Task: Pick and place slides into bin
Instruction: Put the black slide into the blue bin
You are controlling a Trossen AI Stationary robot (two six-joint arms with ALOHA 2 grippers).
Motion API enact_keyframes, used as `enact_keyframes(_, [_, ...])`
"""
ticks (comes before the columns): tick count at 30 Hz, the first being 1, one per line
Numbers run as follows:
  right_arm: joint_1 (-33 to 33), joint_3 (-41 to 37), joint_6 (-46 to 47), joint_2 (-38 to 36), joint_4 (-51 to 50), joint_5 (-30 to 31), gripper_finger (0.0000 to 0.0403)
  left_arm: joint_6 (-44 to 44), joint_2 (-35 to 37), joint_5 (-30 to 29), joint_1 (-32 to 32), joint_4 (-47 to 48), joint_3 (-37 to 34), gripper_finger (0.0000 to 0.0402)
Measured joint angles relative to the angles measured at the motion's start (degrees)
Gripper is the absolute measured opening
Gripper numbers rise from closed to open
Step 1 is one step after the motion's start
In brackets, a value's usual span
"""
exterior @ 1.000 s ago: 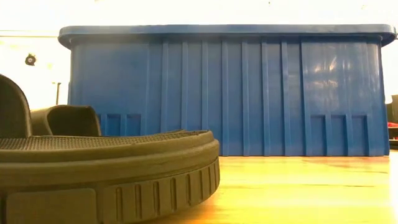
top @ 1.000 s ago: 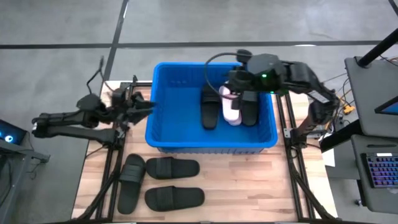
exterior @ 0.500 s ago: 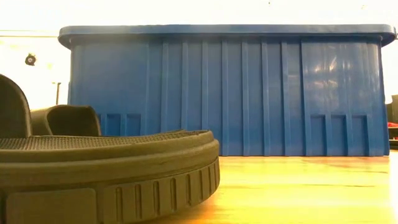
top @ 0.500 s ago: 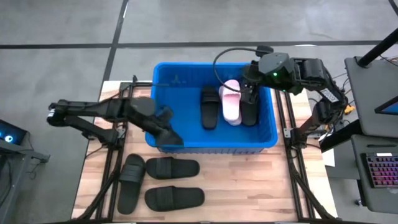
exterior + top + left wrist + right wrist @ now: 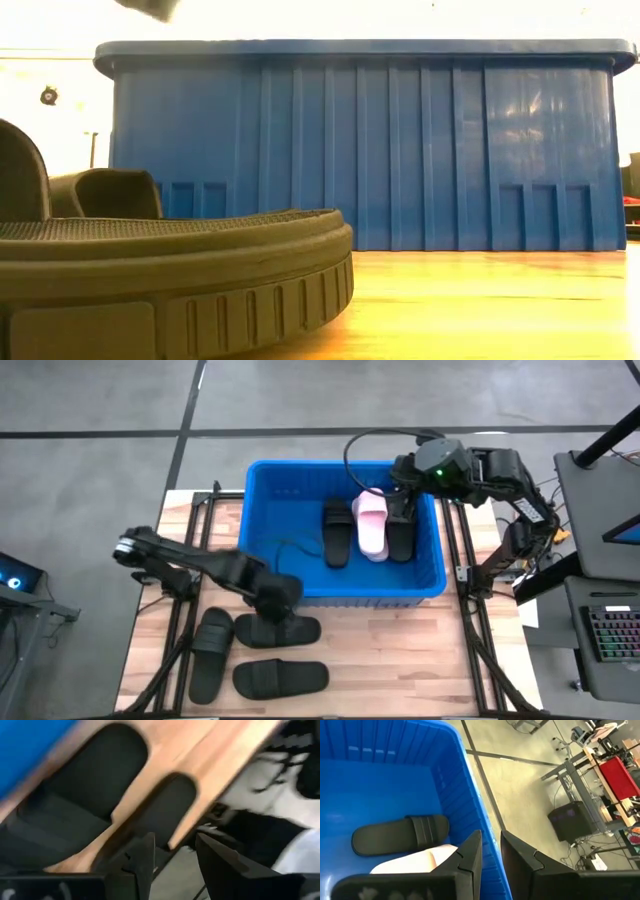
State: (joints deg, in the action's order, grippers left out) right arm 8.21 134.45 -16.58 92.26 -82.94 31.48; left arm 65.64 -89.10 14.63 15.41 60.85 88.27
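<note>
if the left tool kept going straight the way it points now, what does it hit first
Probably the black slide just below it on the table, nearest the blue bin. The left tool hangs right over it, though depth is unclear.

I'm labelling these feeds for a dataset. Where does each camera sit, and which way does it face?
High: overhead, straight down on the blue bin, both arms.
Low: table height, facing the bin wall past a black slide's sole; no arm clearly seen.
Left wrist: past the left end effector at black slides on the table.
Right wrist: past the right end effector into the bin.
High and right wrist share the pink slide.
</note>
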Motion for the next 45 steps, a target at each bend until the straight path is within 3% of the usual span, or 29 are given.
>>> enact_keyframes(7, [0.11, -0.29, -0.31, 0.06, 0.11, -0.15, 0.0063, 12.2, -7.38, -5.17, 4.07, 6.64, 0.34, 0.0129])
enact_keyframes(11, [0.09, -0.33, -0.39, 0.08, 0.09, -0.15, 0.006, 18.75, -10.6, -11.2, 5.57, 8.87, 0.35, 0.0129])
enact_keyframes(18, [0.09, -0.47, -0.56, 0.19, 0.07, -0.15, 0.0059, 22.49, -14.34, -21.32, 9.14, 9.67, 1.03, 0.0129])
enact_keyframes(24, [0.09, -0.52, -0.59, 0.19, 0.06, -0.15, 0.0059, 31.27, -15.16, -28.68, 16.02, 12.4, 5.82, 0.0129])
enact_keyframes(32, [0.09, -0.63, -0.59, 0.19, 0.09, -0.14, 0.0058, 43.61, -16.51, -31.42, 20.62, 14.44, 7.09, 0.0129])
enact_keyframes(39, [0.09, -0.63, 0.66, 0.19, 0.13, -0.11, 0.0061, 55.15, -23.35, -34.71, 22.38, 16.62, 6.84, 0.0129])
enact_keyframes(45, [0.09, -0.65, 1.05, 0.19, 0.48, -0.11, 0.0057, 57.1, -27.76, -34.39, 22.46, 18.88, 6.84, 0.0129])
